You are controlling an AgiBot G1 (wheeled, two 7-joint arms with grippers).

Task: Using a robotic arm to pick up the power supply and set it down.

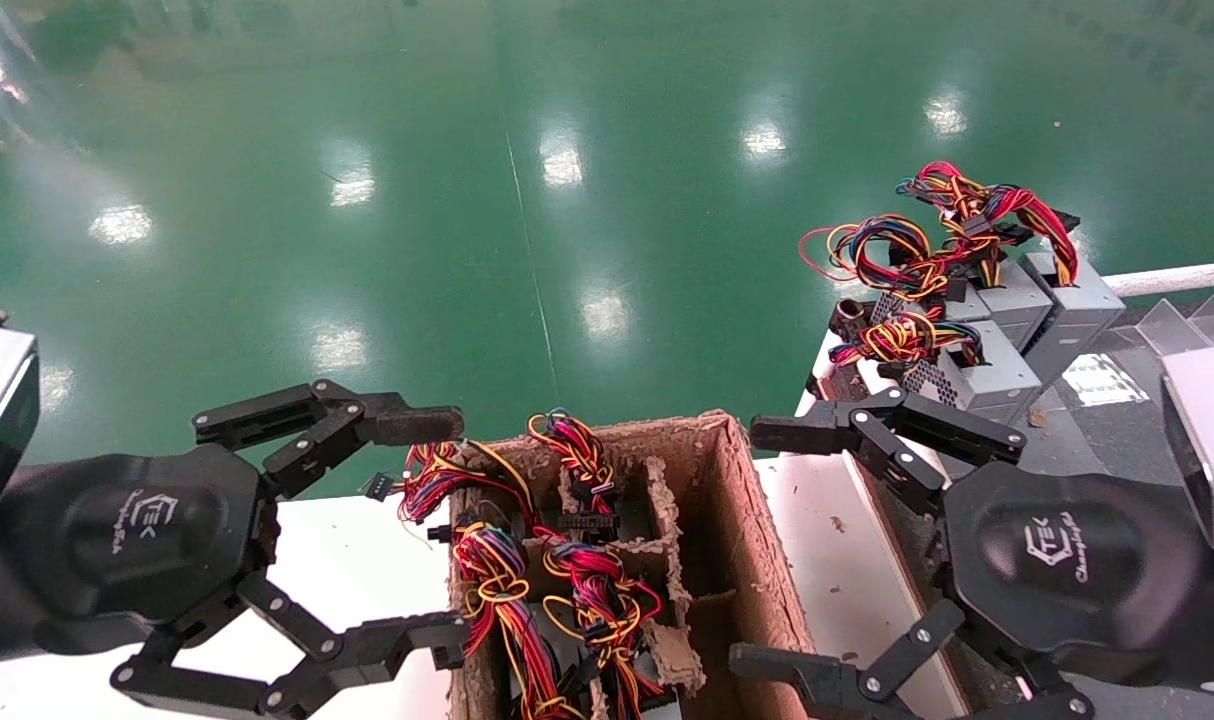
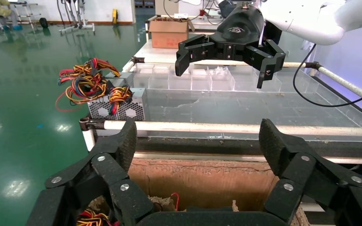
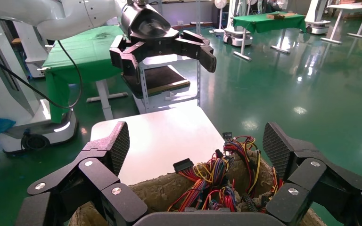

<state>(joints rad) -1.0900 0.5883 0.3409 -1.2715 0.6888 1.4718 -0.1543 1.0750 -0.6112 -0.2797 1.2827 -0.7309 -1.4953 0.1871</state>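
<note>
With both the left gripper (image 1: 422, 530) and right gripper (image 1: 767, 545) wide open and empty beside the cardboard box (image 1: 757, 520), the power supply (image 1: 527, 640) inside looks heavy and rigid, so I would grasp its metal sides, not the loose wires (image 1: 497, 570).

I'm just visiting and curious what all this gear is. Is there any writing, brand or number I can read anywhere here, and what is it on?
"TEK": white logo letters on the black body of the left tool, with a line of script beside it too small to read.
"TEK": the same logo on the right tool; its script line is blurred too.
The cardboard box and the power supplies show no readable labels.
</note>
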